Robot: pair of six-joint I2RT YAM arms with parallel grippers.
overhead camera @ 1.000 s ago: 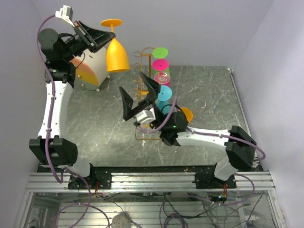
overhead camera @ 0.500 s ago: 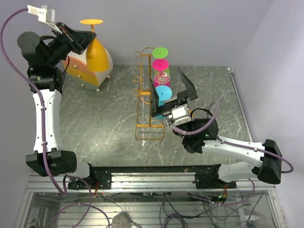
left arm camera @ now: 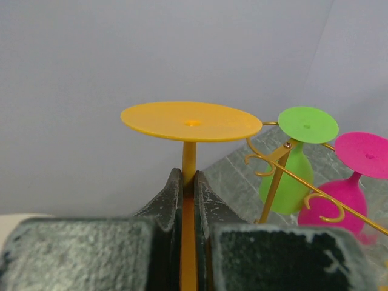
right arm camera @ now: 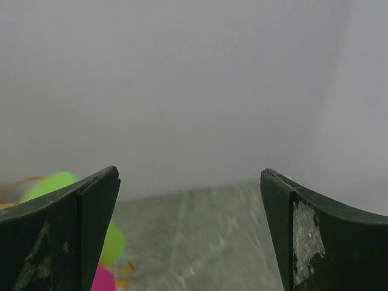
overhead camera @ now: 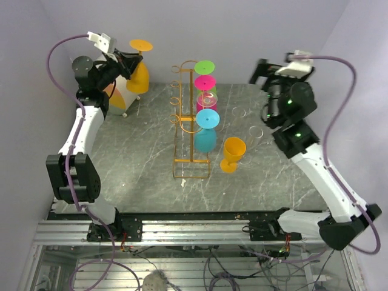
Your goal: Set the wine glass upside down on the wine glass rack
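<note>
Wine glass (overhead camera: pixel 139 76), yellow-orange: you have it inverted, foot up, in the air at the far-left corner, well apart from the wine glass rack (overhead camera: pixel 183 119). The left gripper (left arm camera: pixel 188 182) is pinched on its stem just under the foot.

Rack stands upright mid-table. On its right-hand side four glasses hang foot up: green glass (overhead camera: pixel 205 65) farthest back, pink glass (overhead camera: pixel 205 83) next, then a clear glass, cyan glass (overhead camera: pixel 207 121) nearest. The left-side hooks you see from above carry nothing.

Right gripper (right arm camera: pixel 189 182): jaws spread wide, nothing between them, raised at the far right and facing the wall.

Around: an orange glass (overhead camera: pixel 232 154) stands upright on the table just right of the rack's base. Two clear glasses (overhead camera: pixel 255 131) lie beyond it, outlines faint. A white-and-orange object (overhead camera: pixel 114 96) sits behind the held glass.

Surface: grey marbled tabletop (overhead camera: pixel 133 151). Walls pale lavender.
</note>
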